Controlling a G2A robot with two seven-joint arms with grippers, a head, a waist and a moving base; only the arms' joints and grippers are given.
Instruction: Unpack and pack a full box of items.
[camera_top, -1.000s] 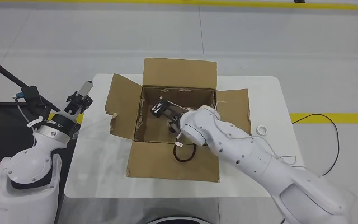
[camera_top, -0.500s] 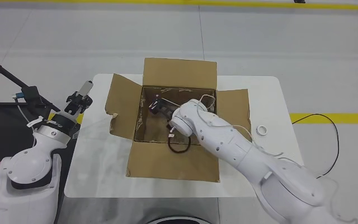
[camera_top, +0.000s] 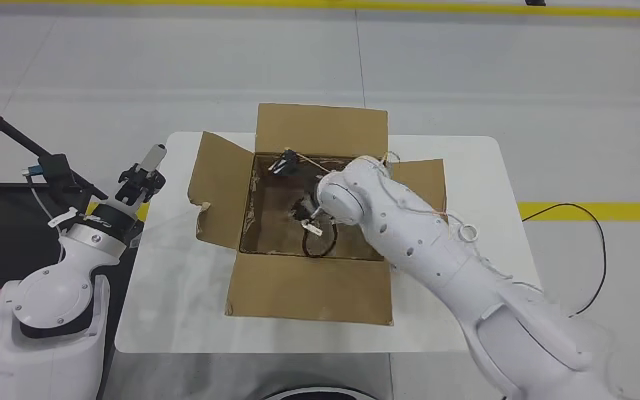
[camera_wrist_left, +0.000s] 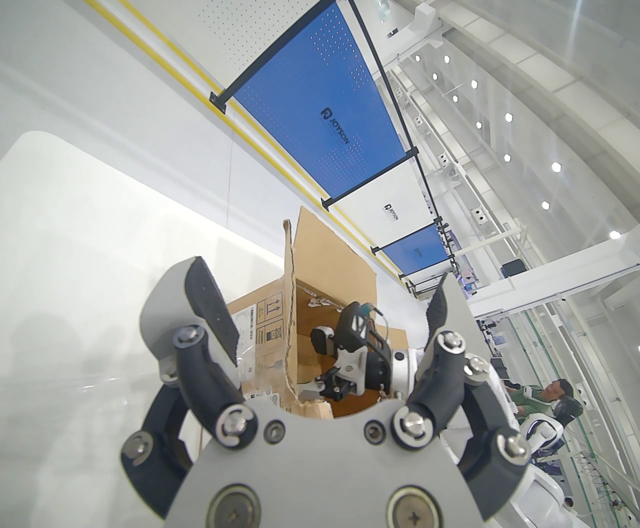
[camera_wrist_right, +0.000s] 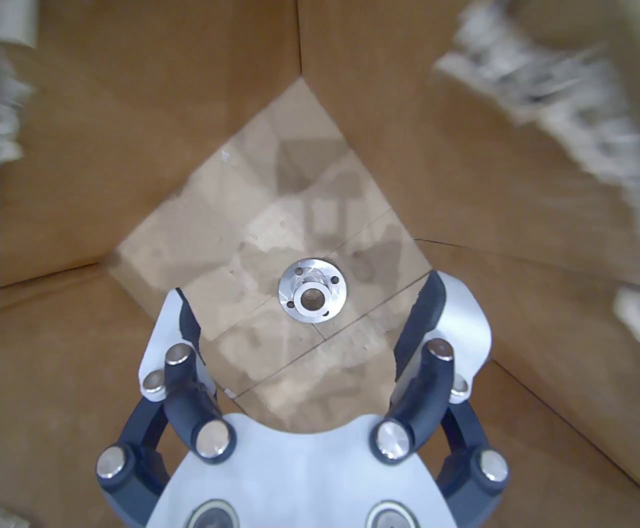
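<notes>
The open cardboard box (camera_top: 320, 128) stands mid-table with its flaps spread. My right arm goes down into it, and the right gripper (camera_top: 286, 163) hangs near the middle. From the right wrist view, the right gripper (camera_wrist_right: 309, 296) is open, with a round metal flange (camera_wrist_right: 311, 296) lying flat on the box floor (camera_wrist_right: 235, 235) well below its fingers. My left gripper (camera_top: 150, 172) is open and holds nothing, off the table's left edge. The left wrist view has the left gripper (camera_wrist_left: 322, 280) facing the box (camera_wrist_left: 325, 260).
A small white ring (camera_top: 467, 233) lies on the white table (camera_top: 180, 300) to the right of the box. A black cable loop (camera_top: 318, 246) hangs from the right arm inside the box. Frayed tape strips (camera_wrist_right: 530, 85) run along the box walls.
My right arm has moved its gripper only a little inside the box. The left arm has kept still.
</notes>
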